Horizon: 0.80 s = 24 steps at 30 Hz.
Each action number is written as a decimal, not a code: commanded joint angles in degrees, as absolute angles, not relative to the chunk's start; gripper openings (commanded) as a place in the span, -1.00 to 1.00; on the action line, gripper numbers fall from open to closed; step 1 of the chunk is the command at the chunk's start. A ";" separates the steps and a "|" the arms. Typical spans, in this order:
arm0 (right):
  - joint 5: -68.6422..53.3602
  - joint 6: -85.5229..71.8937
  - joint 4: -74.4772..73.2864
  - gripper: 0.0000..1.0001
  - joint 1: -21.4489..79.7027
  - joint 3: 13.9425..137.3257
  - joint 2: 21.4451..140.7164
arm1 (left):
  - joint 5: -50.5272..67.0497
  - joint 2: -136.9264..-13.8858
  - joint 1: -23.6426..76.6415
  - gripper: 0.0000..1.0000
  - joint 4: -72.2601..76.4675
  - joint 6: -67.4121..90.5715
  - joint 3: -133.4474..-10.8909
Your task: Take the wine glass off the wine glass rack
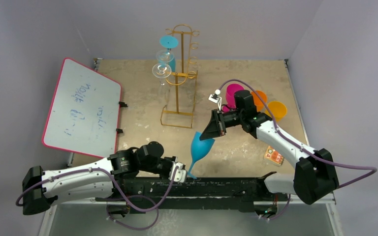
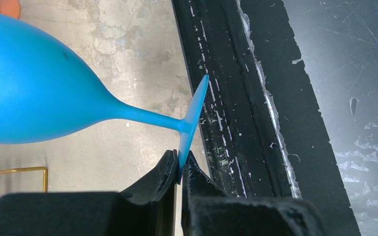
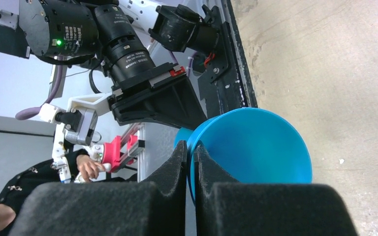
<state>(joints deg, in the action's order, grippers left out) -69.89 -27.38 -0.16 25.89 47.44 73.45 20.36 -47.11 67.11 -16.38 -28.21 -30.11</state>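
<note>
Left hand (image 2: 179, 164) pinches wine glass (image 2: 39, 83) foot, right hand (image 3: 191, 155) its rim.

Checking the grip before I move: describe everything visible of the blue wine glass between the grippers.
The blue wine glass is matte, opaque, plastic-looking: wide bowl, thin stem, flat round foot. It is off the rack, tilted over the table near its front edge. The left gripper pinches the foot's edge; the right gripper pinches the bowl's rim.

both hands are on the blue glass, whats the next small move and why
Probably open the left hand. The blue glass is clear of the rack, tilted, with the left hand pinching only its thin foot edge and the right hand clamped on the rim; the right could then stand it up.
</note>
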 commanded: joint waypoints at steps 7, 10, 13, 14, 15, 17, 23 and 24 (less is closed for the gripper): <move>-69.72 -27.03 0.03 -1.00 26.79 47.99 70.49 | 17.73 -43.43 66.80 -0.53 -14.72 -24.44 -30.08; -61.08 -26.07 -4.90 -1.00 26.81 49.37 70.11 | 17.98 -44.26 66.79 0.08 -17.82 -25.57 -31.99; -56.12 -24.47 -8.00 -1.00 26.76 50.03 70.01 | 16.19 -43.70 66.80 0.31 -17.59 -24.67 -32.39; -55.77 -24.87 -7.60 -1.00 26.79 49.92 70.05 | 15.17 -43.26 66.75 0.34 -17.43 -24.33 -32.28; -54.76 -25.21 -7.60 -1.00 26.79 49.75 70.01 | 14.01 -42.60 66.79 0.38 -17.33 -24.06 -32.15; -51.33 -25.34 -8.08 -1.00 26.77 49.59 69.77 | 11.67 -41.06 66.70 0.43 -16.55 -23.30 -31.53; -45.34 -26.97 -5.70 -1.00 26.80 47.64 67.87 | 0.06 -37.53 66.80 0.52 -14.85 -19.33 -31.02; -44.82 -27.24 -5.49 -1.00 26.75 47.49 67.44 | -2.43 -37.00 66.75 0.53 -14.59 -18.49 -31.04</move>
<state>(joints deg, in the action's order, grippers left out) -48.97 -26.33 -7.44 26.63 47.55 70.63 7.86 -38.96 66.89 -17.50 -22.28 -30.11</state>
